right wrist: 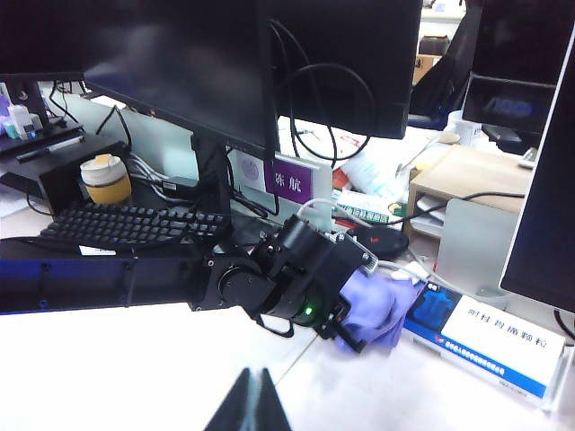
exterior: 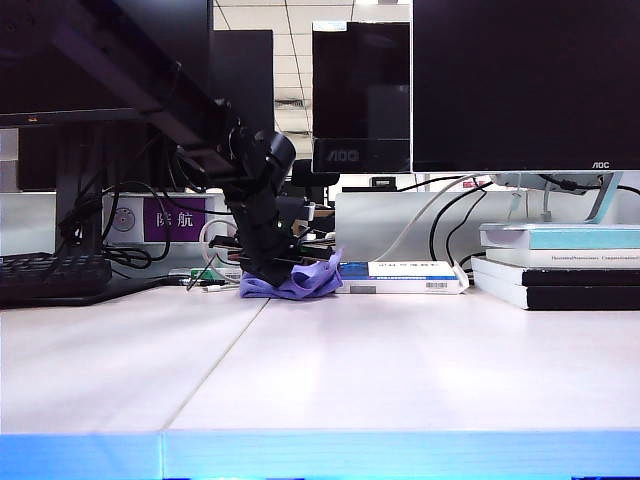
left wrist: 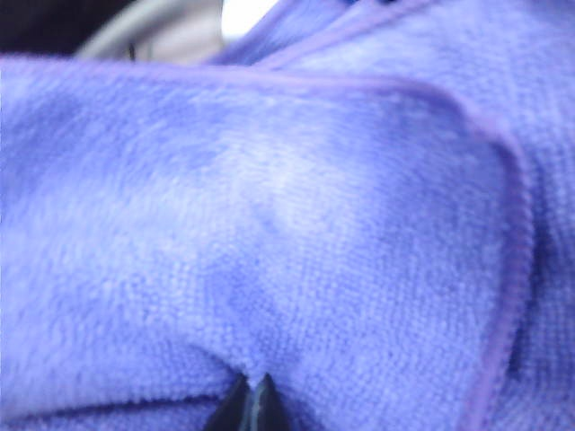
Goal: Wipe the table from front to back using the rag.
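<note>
The lavender-blue rag (exterior: 305, 279) lies bunched at the back of the pale table (exterior: 400, 370), just left of a flat box. My left gripper (exterior: 265, 272) points down into it. In the left wrist view the rag (left wrist: 296, 224) fills the picture, and the left gripper (left wrist: 252, 384) is shut, with cloth puckered at its tips. The right wrist view shows the left gripper (right wrist: 346, 334) from the side, pressed into the rag (right wrist: 382, 301). My right gripper (right wrist: 252, 375) hangs shut above bare table (right wrist: 108, 359), holding nothing. It is out of the exterior view.
A blue-and-white box (exterior: 400, 277) lies right of the rag. Stacked books (exterior: 560, 265) sit at the back right, under a monitor (exterior: 520, 80). A black keyboard (exterior: 50, 275) and cables are at the back left. A yellow-and-white cup (right wrist: 105, 180) stands behind the keyboard.
</note>
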Robot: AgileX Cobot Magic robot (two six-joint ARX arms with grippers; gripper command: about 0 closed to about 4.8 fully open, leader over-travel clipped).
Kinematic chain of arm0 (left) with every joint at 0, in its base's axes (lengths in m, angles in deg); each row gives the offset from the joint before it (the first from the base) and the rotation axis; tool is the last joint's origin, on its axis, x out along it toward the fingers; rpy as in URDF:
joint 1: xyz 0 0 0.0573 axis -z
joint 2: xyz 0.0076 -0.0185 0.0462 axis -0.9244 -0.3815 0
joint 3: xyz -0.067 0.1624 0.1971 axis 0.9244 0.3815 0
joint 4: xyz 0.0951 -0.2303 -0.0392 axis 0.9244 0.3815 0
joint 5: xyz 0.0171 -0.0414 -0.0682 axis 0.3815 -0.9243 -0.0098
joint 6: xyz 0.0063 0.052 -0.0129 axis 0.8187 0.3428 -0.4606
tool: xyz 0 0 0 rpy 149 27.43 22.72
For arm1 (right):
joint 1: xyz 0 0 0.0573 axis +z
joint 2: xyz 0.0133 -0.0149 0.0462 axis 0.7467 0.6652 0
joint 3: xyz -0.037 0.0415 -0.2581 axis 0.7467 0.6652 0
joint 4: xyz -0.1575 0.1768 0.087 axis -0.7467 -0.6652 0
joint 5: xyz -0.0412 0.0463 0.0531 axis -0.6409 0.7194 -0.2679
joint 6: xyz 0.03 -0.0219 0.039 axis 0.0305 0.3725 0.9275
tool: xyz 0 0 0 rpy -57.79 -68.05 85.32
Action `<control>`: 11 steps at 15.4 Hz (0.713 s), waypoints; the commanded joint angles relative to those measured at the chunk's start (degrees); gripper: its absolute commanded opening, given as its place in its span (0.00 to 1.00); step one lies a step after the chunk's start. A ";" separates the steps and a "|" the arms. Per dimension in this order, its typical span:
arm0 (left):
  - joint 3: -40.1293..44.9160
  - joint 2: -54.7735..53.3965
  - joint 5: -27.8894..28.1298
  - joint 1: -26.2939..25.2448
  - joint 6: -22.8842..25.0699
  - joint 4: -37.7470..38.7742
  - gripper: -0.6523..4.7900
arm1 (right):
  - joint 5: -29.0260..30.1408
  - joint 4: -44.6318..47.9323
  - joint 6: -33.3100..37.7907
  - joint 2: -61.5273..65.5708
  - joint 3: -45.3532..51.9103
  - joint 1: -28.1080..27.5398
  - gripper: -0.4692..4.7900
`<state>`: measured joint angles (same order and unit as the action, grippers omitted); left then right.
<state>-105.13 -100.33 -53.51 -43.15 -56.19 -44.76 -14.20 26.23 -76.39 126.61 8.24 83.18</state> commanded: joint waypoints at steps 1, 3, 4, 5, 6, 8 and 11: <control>0.02 1.27 -1.33 -0.07 0.42 8.55 0.11 | 0.15 1.11 -0.20 -0.92 -0.33 0.04 0.09; 0.04 1.64 -3.30 0.09 0.39 13.42 0.11 | 0.17 0.87 -0.20 -0.94 -0.33 0.04 0.09; 0.04 2.14 -3.30 0.17 0.37 15.52 0.11 | 0.15 0.87 -0.17 -1.03 -0.33 0.04 0.09; 0.07 2.43 -3.32 0.26 0.17 16.61 0.11 | 0.15 0.87 -0.20 -1.09 -0.33 0.04 0.09; 0.09 2.71 -3.37 0.48 -0.83 17.31 0.11 | 0.15 0.87 -0.17 -1.20 -0.33 0.04 0.09; 0.11 3.39 -3.37 0.63 -1.25 18.49 0.11 | 0.15 0.98 -0.17 -1.40 -0.33 0.04 0.09; 0.11 3.87 -4.39 1.40 -1.60 21.70 0.11 | 0.15 1.22 -0.20 -1.75 -0.33 0.02 0.09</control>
<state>-105.26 -96.51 -56.62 -42.16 -57.46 -26.81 -14.18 26.53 -76.39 125.02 8.22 83.18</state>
